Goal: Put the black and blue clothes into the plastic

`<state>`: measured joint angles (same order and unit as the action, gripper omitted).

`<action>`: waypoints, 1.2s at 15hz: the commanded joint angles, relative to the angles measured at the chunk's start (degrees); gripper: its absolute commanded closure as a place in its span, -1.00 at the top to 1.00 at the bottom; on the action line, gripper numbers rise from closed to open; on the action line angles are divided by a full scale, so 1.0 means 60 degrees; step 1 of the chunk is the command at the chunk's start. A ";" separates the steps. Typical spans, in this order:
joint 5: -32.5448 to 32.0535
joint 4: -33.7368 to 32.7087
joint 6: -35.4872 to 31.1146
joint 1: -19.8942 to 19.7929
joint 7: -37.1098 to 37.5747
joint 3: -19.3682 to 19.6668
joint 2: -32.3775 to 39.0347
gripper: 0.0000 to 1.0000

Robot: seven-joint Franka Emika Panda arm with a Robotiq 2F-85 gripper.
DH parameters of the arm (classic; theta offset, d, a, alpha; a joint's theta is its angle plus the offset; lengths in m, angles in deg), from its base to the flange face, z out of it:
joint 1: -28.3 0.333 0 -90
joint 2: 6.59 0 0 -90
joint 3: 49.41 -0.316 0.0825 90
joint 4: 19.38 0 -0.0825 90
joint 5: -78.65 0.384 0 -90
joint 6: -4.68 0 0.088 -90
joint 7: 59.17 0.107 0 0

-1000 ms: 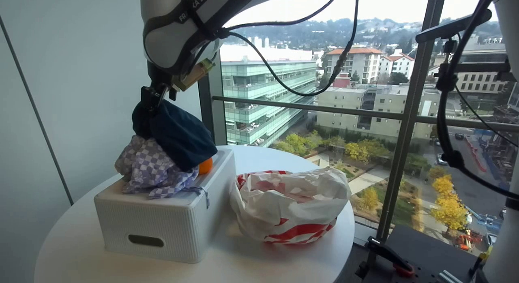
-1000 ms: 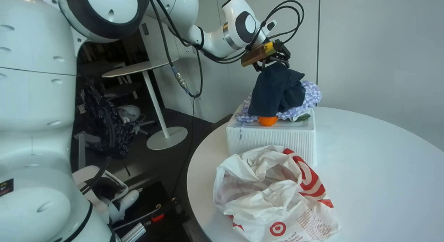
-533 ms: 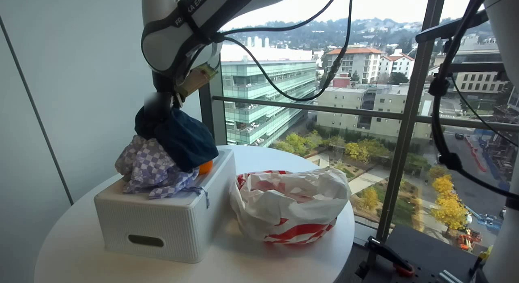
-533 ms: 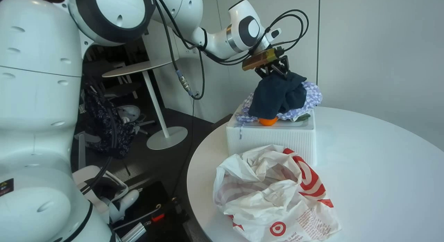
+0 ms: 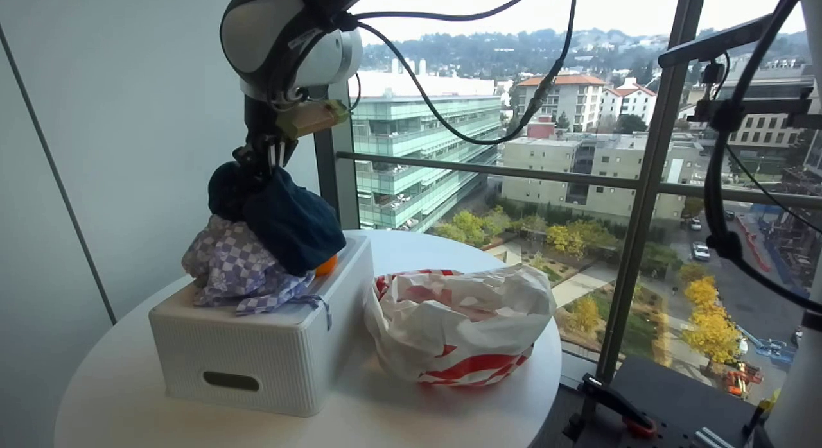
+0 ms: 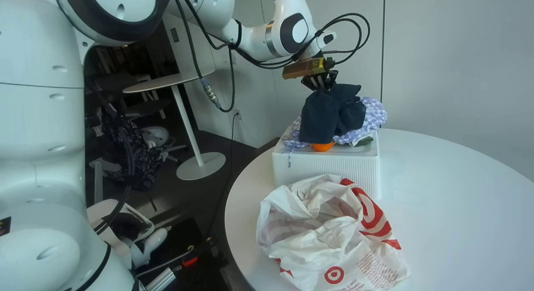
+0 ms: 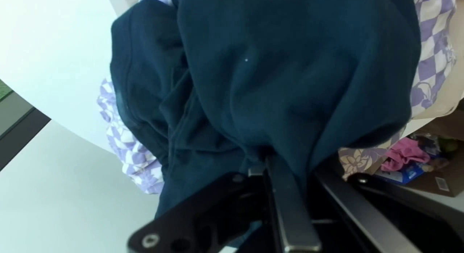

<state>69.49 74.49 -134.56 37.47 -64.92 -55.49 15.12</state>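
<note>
The black and blue clothes (image 5: pixel 294 220) show as a crumpled dark navy heap on the white box, in both exterior views. My gripper (image 6: pixel 323 85) points down into the top of this heap. In the wrist view a fold of the dark clothes (image 7: pixel 282 82) runs between the fingers (image 7: pixel 290 206), and my gripper (image 7: pixel 295 166) is shut on it; the fingertips are partly buried in fabric. The plastic, a white and red bag (image 5: pixel 462 332), sits on the table beside the box, with its crumpled mouth facing up.
Under the dark heap lies a purple and white checked cloth (image 5: pixel 241 265), with an orange ball-like thing (image 6: pixel 322 146) peeking out. All rest on the white ribbed box (image 5: pixel 237 352) on a round white table (image 6: pixel 442 207). A window stands behind, in an exterior view.
The jaws have closed on the dark clothes, pulling a fold together. The hand dipped into the heap and now stands more upright. Bag and box have stayed put.
</note>
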 commanded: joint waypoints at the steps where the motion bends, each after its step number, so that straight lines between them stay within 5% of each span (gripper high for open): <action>1: 0.1518 0.0994 -0.0076 -0.0590 -0.0965 -0.0594 -0.1172 -0.87; 4: 0.3296 0.1747 -0.0273 -0.0958 -0.2122 -0.1018 -0.2267 -0.89; 8: 0.4724 0.2982 -0.1152 -0.1006 -0.2853 -0.0725 -0.4071 -0.89; 13: 0.6460 0.4772 -0.2107 -0.0731 -0.3598 0.0443 -0.6363 -0.89; 18: 0.6207 0.6548 -0.2769 -0.0520 -0.3302 0.1669 -0.8423 -0.89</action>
<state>107.52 106.37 -148.15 32.65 -85.42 -49.06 -27.05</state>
